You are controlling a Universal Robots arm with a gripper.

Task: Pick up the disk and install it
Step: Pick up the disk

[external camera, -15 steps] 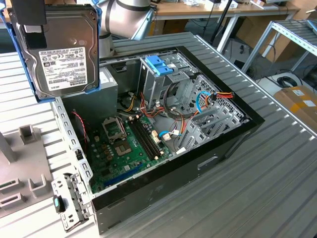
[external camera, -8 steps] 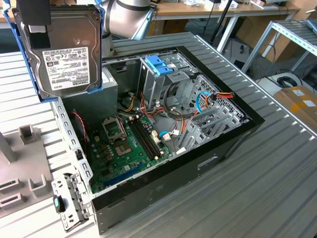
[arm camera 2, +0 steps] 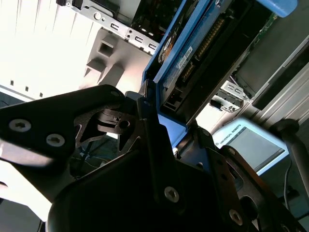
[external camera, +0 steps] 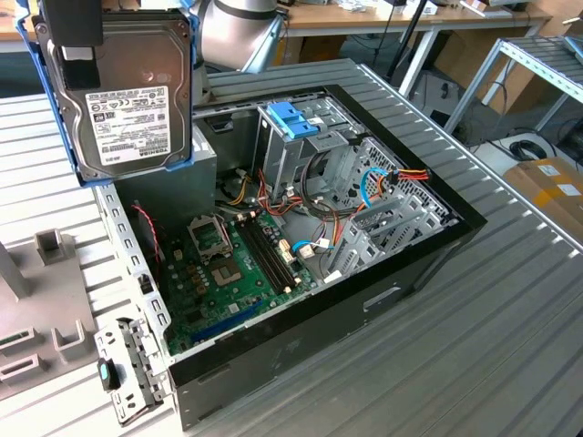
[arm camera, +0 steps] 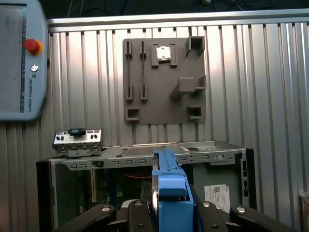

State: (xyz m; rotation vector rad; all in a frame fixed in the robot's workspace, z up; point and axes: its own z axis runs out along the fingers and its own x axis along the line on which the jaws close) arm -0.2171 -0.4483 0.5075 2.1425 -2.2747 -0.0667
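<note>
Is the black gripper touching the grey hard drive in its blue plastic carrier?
Touching. In the second wrist view the gripper is shut on the grey disk, black fingers pressed against its blue carrier rail on both sides.

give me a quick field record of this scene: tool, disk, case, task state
tool: shut on the disk's blue carrier rail
disk: held upright in the air, over the case's corner at the exterior view's left, label side facing the exterior camera
computer case: lying open on the ribbed metal table, motherboard exposed
drive cage: upright inside the case, blue tab on top
task state: disk picked up, not yet installed
</note>
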